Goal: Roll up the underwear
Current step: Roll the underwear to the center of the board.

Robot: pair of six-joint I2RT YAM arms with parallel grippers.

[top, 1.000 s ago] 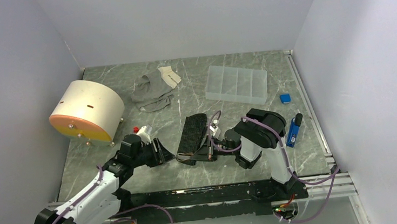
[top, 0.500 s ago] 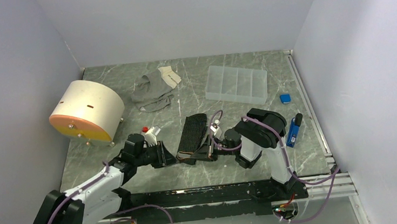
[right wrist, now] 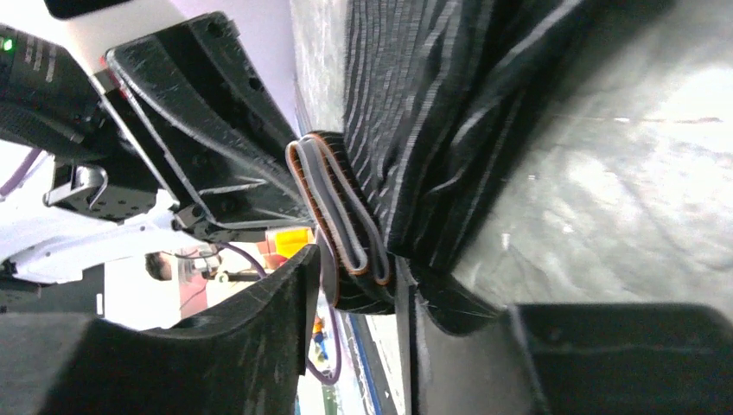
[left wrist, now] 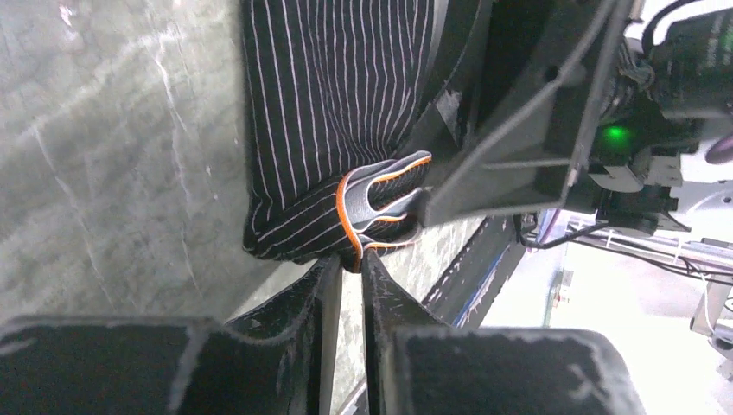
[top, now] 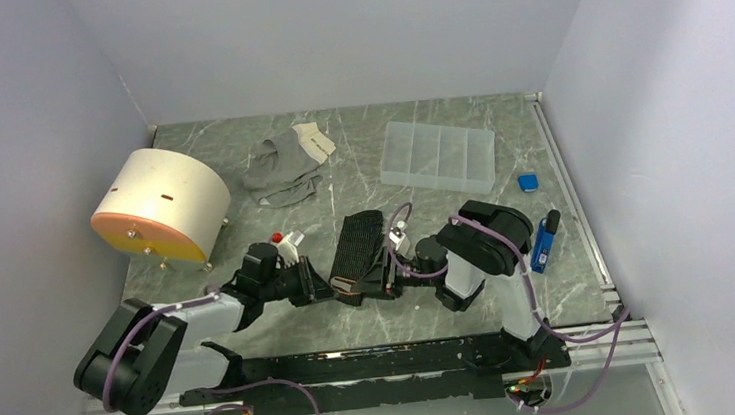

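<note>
Left pincer [left wrist: 350, 264] pinches the waistband [left wrist: 380, 194] of our striped underwear [left wrist: 328, 95]; right pincer [right wrist: 359, 281] we cannot tell; slipping would undo the roll.

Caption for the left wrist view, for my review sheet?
Left gripper pinches the orange-trimmed waistband of black pinstriped underwear lying on a marbled table.

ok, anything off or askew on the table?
Nothing spilled or damaged. The underwear strip lies slightly skewed, its waistband end bunched between left claw and right claw. The cream drum lies on its side.
</note>
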